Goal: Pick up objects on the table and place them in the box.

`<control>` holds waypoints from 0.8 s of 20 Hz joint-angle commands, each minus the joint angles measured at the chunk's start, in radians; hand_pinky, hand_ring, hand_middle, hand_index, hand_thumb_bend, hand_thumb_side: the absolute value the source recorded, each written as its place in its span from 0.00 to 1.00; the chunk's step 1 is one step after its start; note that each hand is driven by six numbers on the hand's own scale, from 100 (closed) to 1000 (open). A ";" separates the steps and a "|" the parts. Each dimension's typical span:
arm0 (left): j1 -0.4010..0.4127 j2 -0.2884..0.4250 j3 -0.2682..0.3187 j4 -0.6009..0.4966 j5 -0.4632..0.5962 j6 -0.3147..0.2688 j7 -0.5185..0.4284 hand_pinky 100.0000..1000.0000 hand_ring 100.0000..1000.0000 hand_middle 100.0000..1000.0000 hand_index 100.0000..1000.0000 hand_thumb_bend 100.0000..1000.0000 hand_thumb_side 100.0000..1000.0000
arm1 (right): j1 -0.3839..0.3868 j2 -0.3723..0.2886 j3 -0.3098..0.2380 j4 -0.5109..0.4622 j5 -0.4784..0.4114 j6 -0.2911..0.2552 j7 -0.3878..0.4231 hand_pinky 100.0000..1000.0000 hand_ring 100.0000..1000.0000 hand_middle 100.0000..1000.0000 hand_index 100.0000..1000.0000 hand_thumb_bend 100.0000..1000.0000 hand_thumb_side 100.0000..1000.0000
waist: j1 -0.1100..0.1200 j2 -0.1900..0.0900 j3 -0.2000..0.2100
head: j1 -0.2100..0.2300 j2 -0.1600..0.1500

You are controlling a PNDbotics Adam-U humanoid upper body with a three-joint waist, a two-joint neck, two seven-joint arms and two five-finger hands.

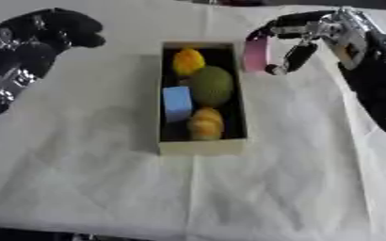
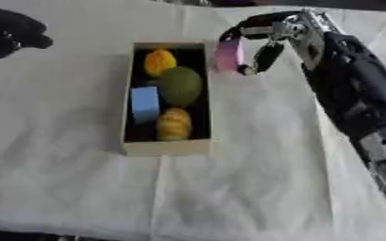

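At centre of the white-clothed surface (image 1: 89, 179) sits the box (image 1: 201, 146) — long, tan walls, dark inside, long axis running near to far. Inside, from far to near: a yellow-orange fruit (image 1: 188, 61), a green round fruit (image 1: 211, 85), a blue block (image 1: 177, 103) left of the green one and touching it, and a yellow-brown item (image 1: 205, 123) at the near end. Right robot hand (image 1: 299, 40) is just right of the box's far corner, low, fingers and thumb curled round a pink block (image 1: 255, 52) — block upright, hanging beside the box wall, outside it; whether it touches the wall cannot be told. Left robot hand (image 1: 60, 28) is at far left, well apart from the box, fingers curled, holding nothing visible.
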 commanded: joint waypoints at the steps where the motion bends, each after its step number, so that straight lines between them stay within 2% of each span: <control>1: -0.007 0.006 0.000 -0.010 0.001 -0.001 -0.010 0.87 0.79 0.77 0.83 0.00 0.64 | -0.016 -0.013 -0.015 -0.021 0.016 0.025 -0.048 0.77 0.63 0.40 0.79 0.15 0.00 | 0.018 -0.003 0.001 | 0.000 0.004; 3: -0.007 0.006 -0.001 -0.010 -0.001 -0.001 -0.014 0.87 0.79 0.77 0.83 0.00 0.64 | -0.014 -0.013 -0.019 -0.026 0.010 0.041 -0.082 0.73 0.54 0.31 0.72 0.14 0.00 | 0.018 -0.003 0.000 | 0.000 0.004; 5: -0.008 0.006 -0.001 -0.010 -0.002 -0.001 -0.018 0.87 0.79 0.77 0.83 0.00 0.64 | -0.012 -0.013 -0.021 -0.031 0.001 0.054 -0.117 0.70 0.50 0.26 0.67 0.12 0.00 | 0.018 -0.003 -0.001 | 0.000 0.004; 10: -0.007 0.004 -0.002 -0.010 -0.004 0.000 -0.026 0.87 0.78 0.77 0.83 0.00 0.63 | -0.001 -0.009 -0.008 -0.011 -0.002 0.074 -0.239 0.67 0.46 0.19 0.57 0.05 0.00 | 0.018 -0.004 -0.001 | 0.000 0.004; 13: -0.007 0.005 -0.002 -0.010 -0.006 0.000 -0.030 0.87 0.78 0.77 0.83 0.00 0.63 | 0.003 -0.010 -0.009 0.005 -0.002 0.072 -0.280 0.66 0.46 0.19 0.55 0.00 0.00 | 0.017 -0.005 0.000 | 0.001 0.004; 16: -0.007 0.004 -0.002 -0.009 -0.007 0.000 -0.033 0.87 0.78 0.77 0.83 0.00 0.63 | 0.009 -0.021 -0.016 -0.011 -0.020 0.077 -0.301 0.66 0.46 0.18 0.55 0.00 0.00 | 0.016 -0.007 0.000 | 0.003 0.004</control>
